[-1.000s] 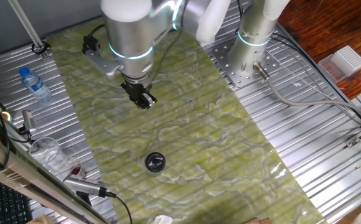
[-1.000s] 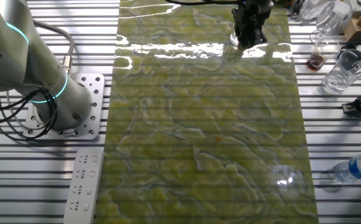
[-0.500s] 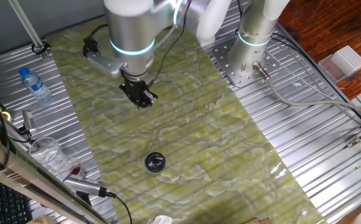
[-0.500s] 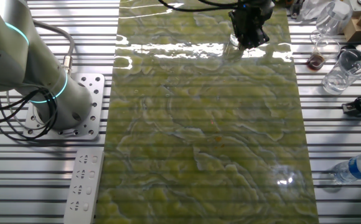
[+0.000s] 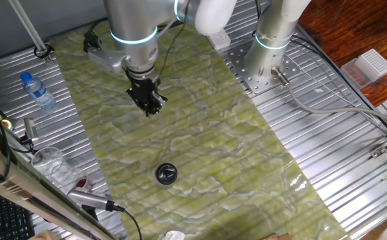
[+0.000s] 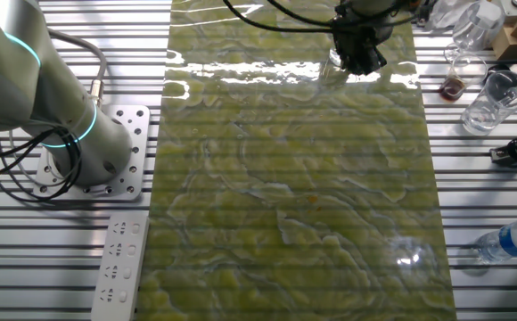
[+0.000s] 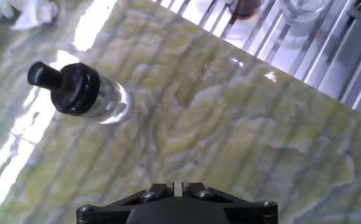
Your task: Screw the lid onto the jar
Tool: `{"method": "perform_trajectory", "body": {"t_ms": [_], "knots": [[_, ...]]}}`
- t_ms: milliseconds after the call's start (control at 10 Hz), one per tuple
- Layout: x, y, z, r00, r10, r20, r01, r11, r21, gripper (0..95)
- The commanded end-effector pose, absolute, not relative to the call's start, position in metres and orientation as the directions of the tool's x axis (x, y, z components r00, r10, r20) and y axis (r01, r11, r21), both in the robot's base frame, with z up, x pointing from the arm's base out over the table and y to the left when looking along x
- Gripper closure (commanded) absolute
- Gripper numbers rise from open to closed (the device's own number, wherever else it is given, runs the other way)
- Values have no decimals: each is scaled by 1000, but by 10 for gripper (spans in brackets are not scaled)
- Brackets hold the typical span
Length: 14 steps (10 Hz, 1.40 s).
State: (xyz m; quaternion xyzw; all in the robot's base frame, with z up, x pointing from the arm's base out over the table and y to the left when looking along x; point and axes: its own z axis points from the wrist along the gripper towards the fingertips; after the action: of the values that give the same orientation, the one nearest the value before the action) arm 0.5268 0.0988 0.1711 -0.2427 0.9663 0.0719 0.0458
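Observation:
The jar (image 5: 166,174) stands on the green mat toward the near side in one fixed view. The black lid (image 5: 167,173) with its glossy grey centre sits on top of it. In the hand view the jar's pale body (image 7: 113,106) shows at upper left under the black lid (image 7: 75,88), which has a small black knob. My gripper (image 5: 150,107) hangs above the mat, well away from the jar, with its jaws together and nothing between them. It also shows at the top of the other fixed view (image 6: 359,59). I cannot make out the jar there.
A blue-capped water bottle (image 5: 37,90) and a clear plastic cup (image 5: 52,164) lie on the metal slats left of the mat. A second arm's base (image 5: 272,40) stands at the back right. A white power strip (image 6: 120,263) lies beside that arm's base.
The arm has turned the gripper slightly, keeping it the same distance from the jar. The jar and lid have not moved.

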Motion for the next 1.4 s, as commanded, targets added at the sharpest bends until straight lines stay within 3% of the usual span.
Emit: {"method": "perform_trajectory", "body": {"t_ms": [100, 1000, 1100, 1400], "knots": [[529, 102, 175, -903, -428, -40, -428, 904, -3, 0], [542, 143, 179, -937, -351, 3, -351, 937, 6, 0], [541, 147, 179, -935, -354, 0, -354, 935, 5, 190], [529, 171, 174, -947, -321, 2, -321, 947, -1, 190]]}}
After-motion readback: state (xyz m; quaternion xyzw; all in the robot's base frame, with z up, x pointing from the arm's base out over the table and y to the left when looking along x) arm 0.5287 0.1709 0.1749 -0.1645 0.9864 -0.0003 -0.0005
